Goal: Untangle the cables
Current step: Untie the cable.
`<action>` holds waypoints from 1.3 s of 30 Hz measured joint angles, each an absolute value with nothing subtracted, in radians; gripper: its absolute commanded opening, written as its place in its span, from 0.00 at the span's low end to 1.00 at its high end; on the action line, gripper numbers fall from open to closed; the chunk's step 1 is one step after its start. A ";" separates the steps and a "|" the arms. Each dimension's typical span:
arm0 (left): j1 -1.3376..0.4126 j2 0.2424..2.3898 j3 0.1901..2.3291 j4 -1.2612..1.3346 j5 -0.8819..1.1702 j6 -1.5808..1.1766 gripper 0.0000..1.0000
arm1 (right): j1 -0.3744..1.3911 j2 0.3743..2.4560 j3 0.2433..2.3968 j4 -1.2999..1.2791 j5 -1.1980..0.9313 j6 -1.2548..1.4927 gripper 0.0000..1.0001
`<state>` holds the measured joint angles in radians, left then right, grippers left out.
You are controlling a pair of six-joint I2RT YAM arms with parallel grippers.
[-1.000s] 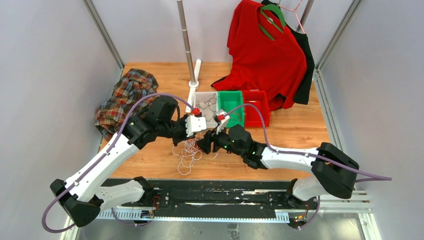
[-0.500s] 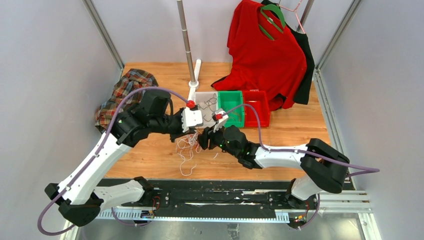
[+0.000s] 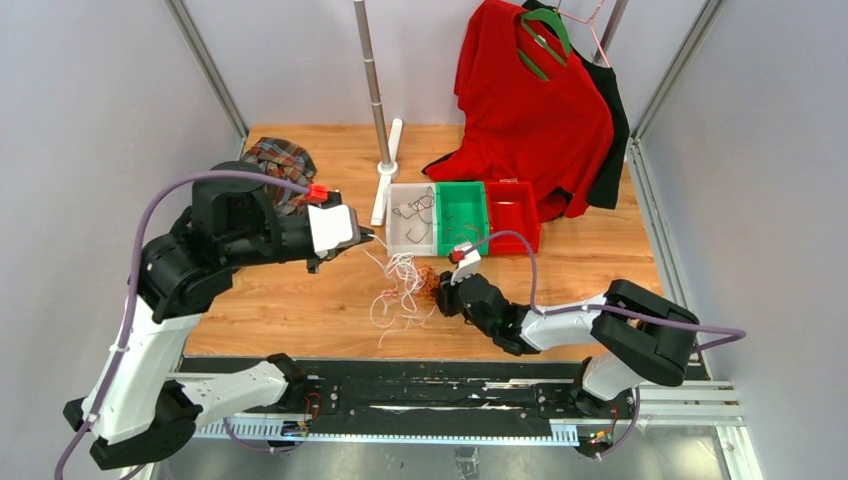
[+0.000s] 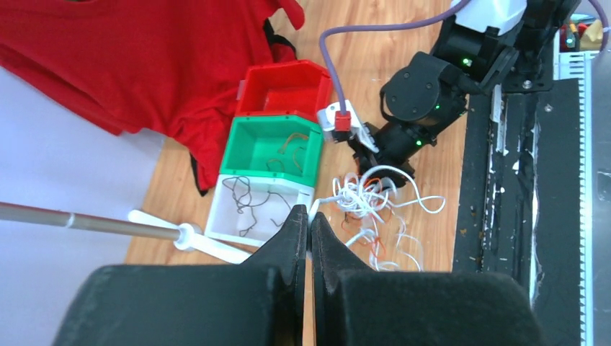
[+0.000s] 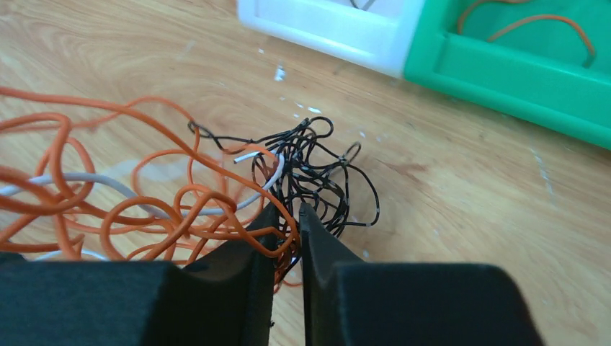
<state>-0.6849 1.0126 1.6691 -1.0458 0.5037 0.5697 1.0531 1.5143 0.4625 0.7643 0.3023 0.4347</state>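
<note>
my left gripper (image 3: 368, 237), pressed shut on the white cable (image 3: 402, 272), has drawn off toward the frame's left while my right gripper (image 5: 288, 213) now pinches the orange-black knot (image 5: 311, 180), stretching the bunch apart.

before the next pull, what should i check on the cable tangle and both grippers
1. Left gripper shut on a strand of the thin white cable: ok.
2. Right gripper clamped on the curly orange cable alone: cannot tell; thin black cable strands also run into the narrow gap between its jaws.
3. Cables separated: not ok; white, orange and black are knotted together on the wooden table.
4. Grippers apart from each other: ok.
5. Tangle outside the white plastic bin and green plastic bin: ok.
</note>
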 measured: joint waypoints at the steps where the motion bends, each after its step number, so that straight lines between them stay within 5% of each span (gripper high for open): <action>1: -0.685 1.008 1.674 -1.047 0.501 0.573 0.00 | 1.053 1.507 0.450 0.759 0.310 0.435 0.13; 14: -0.689 1.096 2.058 -1.079 0.245 0.774 0.01 | 1.053 1.392 0.361 0.648 0.423 0.434 0.01; 22: -0.690 1.073 2.094 -0.805 0.040 0.863 0.01 | 1.053 1.389 0.358 0.554 0.456 0.434 0.01; 28: -0.690 1.030 1.993 -0.730 0.027 0.859 0.00 | 1.053 1.302 0.383 0.444 0.445 0.408 0.28; 33: -0.690 0.956 1.821 -0.757 0.067 0.820 0.00 | 1.053 1.167 0.495 0.338 0.403 0.345 0.65; 39: -0.690 0.913 1.691 -0.837 0.165 0.762 0.00 | 1.053 1.023 0.648 0.253 0.305 0.266 0.68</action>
<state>-0.6895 0.9127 1.6909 -0.8368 0.1654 0.7624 1.0527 1.0229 0.6479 0.2531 0.3054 0.2657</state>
